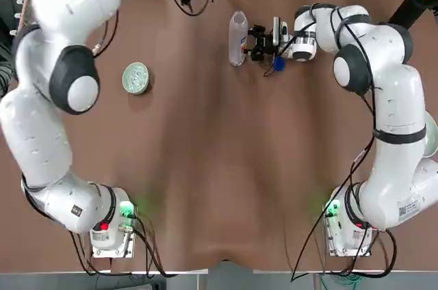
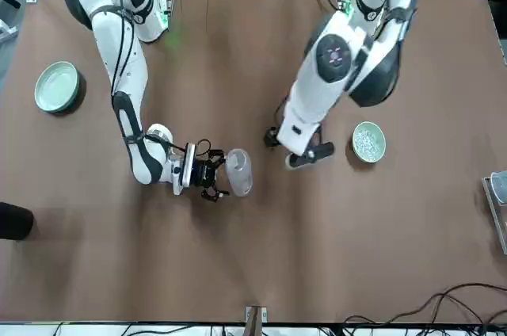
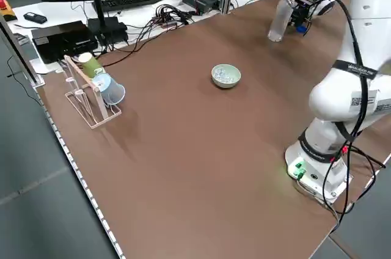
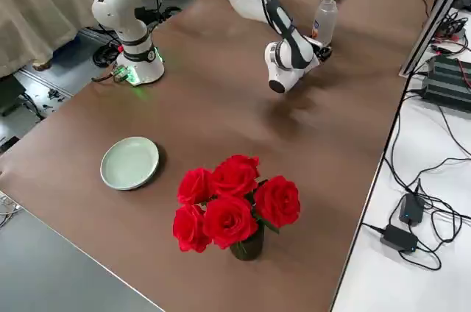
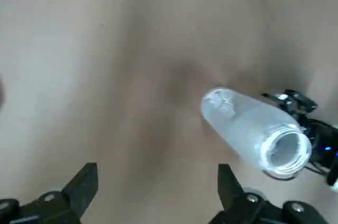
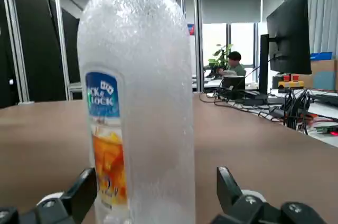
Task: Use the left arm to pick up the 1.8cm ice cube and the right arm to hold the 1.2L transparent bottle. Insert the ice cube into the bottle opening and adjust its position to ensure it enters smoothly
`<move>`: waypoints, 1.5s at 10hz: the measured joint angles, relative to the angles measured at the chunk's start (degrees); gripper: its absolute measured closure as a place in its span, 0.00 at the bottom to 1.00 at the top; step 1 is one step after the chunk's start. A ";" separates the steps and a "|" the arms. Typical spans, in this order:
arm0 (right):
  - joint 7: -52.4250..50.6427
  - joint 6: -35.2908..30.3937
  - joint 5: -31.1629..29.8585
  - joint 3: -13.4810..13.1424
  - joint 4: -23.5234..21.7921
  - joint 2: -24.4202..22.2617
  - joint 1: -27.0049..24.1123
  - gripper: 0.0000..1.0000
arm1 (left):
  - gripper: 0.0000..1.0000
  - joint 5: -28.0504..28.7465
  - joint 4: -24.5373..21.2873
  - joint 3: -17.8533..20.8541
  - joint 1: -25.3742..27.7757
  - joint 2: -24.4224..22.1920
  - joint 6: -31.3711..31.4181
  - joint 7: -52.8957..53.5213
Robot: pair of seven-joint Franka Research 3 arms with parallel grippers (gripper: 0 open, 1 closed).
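Observation:
The clear bottle (image 1: 237, 37) stands upright at the far middle of the table, its label (image 6: 105, 145) facing the right wrist camera. My right gripper (image 6: 156, 182) is open at table height, one finger on each side of the bottle's lower part, with a gap showing at one finger. My left gripper (image 5: 156, 174) hangs open high above the table with nothing between its fingers. The bottle opening (image 5: 288, 152) lies below it, off to one side of the fingers' gap. Several tiny ice cubes lie in the pale green bowl (image 1: 135, 76). No cube can be made out inside the bottle.
A round blue cap (image 1: 278, 64) lies beside the right gripper. A green plate (image 4: 130, 162) and a vase of red roses (image 4: 235, 205) stand on the robot's right side. A rack with cups (image 3: 95, 91) stands at the left edge. Cables run along the far edge.

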 joint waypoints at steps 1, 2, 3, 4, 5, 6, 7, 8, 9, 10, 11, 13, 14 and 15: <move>0.00 0.04 -2.48 -0.10 0.03 0.00 -1.31 0.00 | 0.00 0.14 -3.16 0.02 1.85 -3.01 -0.21 2.58; 0.19 0.01 -4.69 -0.11 0.16 -0.01 -2.76 0.00 | 0.00 0.23 -6.30 0.05 3.69 -6.24 -0.35 5.42; 1.28 -0.08 -7.11 -0.10 0.45 -0.10 -3.95 0.00 | 0.00 0.27 -9.26 0.04 5.75 -9.81 -1.10 8.92; 3.62 -0.12 -9.76 -0.10 1.02 -0.34 -4.94 0.00 | 0.00 0.27 -11.80 0.02 8.24 -13.56 -3.10 13.27; 7.16 -0.12 -13.07 -0.14 2.09 -0.80 -5.91 0.00 | 0.00 0.27 -13.56 0.01 10.97 -16.99 -5.86 17.92; 11.51 0.01 -16.87 -0.18 3.52 -1.29 -7.07 0.00 | 0.00 0.27 -14.48 0.00 13.85 -19.67 -8.61 22.66; 15.66 0.19 -20.13 -0.56 4.45 -2.06 -8.15 0.00 | 0.00 0.27 -14.84 0.01 16.71 -21.81 -11.03 27.59; 19.71 0.20 -22.93 -2.06 5.19 -2.93 -8.52 0.00 | 0.00 0.27 -15.15 0.04 19.75 -23.59 -12.82 32.55; 24.74 -0.01 -27.23 -3.85 6.54 -3.82 -8.64 0.00 | 0.00 0.27 -15.38 0.06 22.46 -24.88 -14.23 36.90; 30.91 -1.14 -32.52 -5.16 8.85 -4.68 -8.99 0.00 | 0.00 0.27 -15.57 0.08 24.50 -25.80 -15.01 39.89; 37.26 -2.40 -37.45 -6.48 11.03 -6.14 -9.33 0.00 | 0.00 0.27 -15.65 0.10 25.53 -26.19 -15.06 41.29; 51.02 -3.36 -48.34 -8.31 12.97 -12.00 -9.62 0.00 | 0.00 0.27 -15.72 0.04 25.68 -26.22 -15.20 41.50; 57.66 -3.20 -54.99 -8.63 13.09 -15.91 -9.58 0.00 | 0.00 0.27 -15.73 0.01 25.67 -26.23 -15.54 41.50; 63.78 -2.99 -61.04 -8.98 13.08 -19.54 -9.55 0.00 | 0.00 0.27 -15.73 0.02 25.67 -26.24 -15.75 41.28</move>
